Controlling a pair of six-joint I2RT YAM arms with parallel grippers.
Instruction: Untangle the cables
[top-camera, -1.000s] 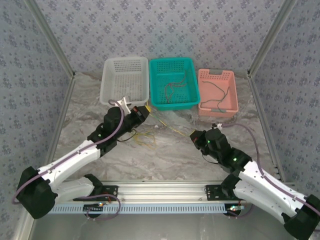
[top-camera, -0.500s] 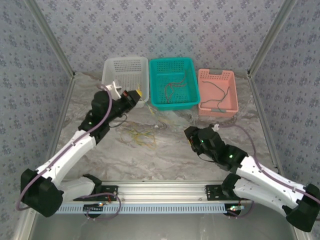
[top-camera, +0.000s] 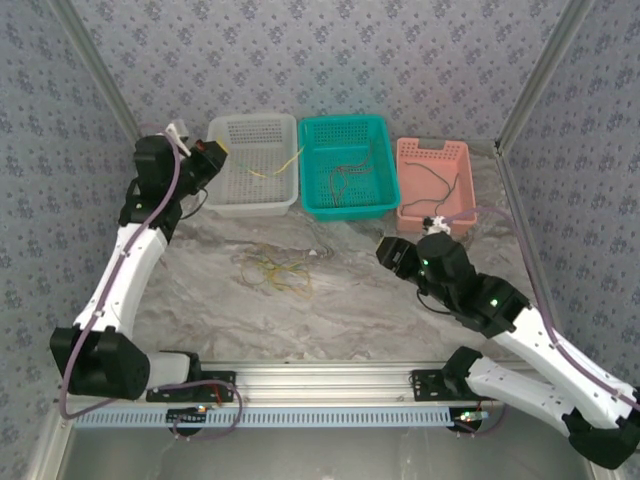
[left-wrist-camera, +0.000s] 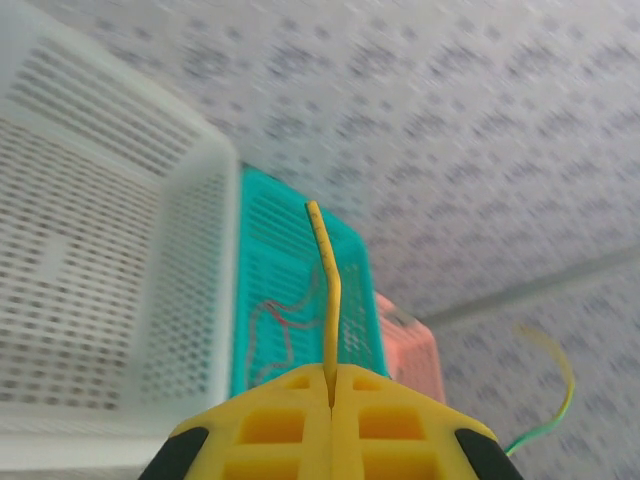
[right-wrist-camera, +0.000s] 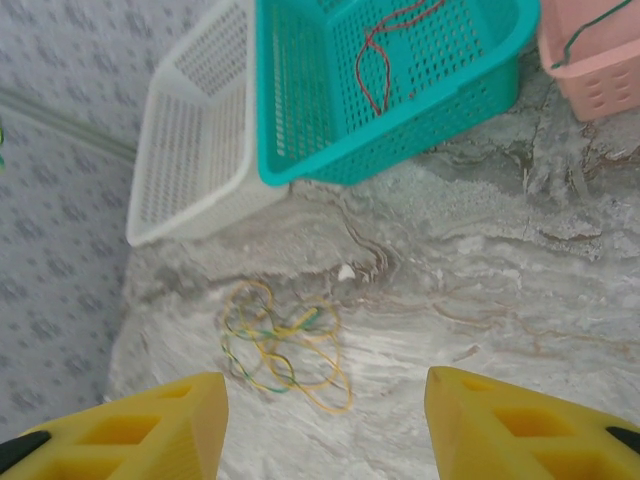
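A loose tangle of yellow and green cables lies on the marble table, also in the right wrist view. My left gripper is raised at the white basket's left rim, shut on one yellow cable that trails over that basket. In its wrist view the left gripper has the jaws pressed together around the wire. My right gripper hovers right of the tangle, open and empty.
A teal basket holds a red cable. A pink basket at the back right holds a dark cable. All three stand along the back wall. Metal frame posts rise at both sides.
My left arm has swung back and to the left, carrying the yellow cable over the white basket. The right gripper has opened, let go and risen.
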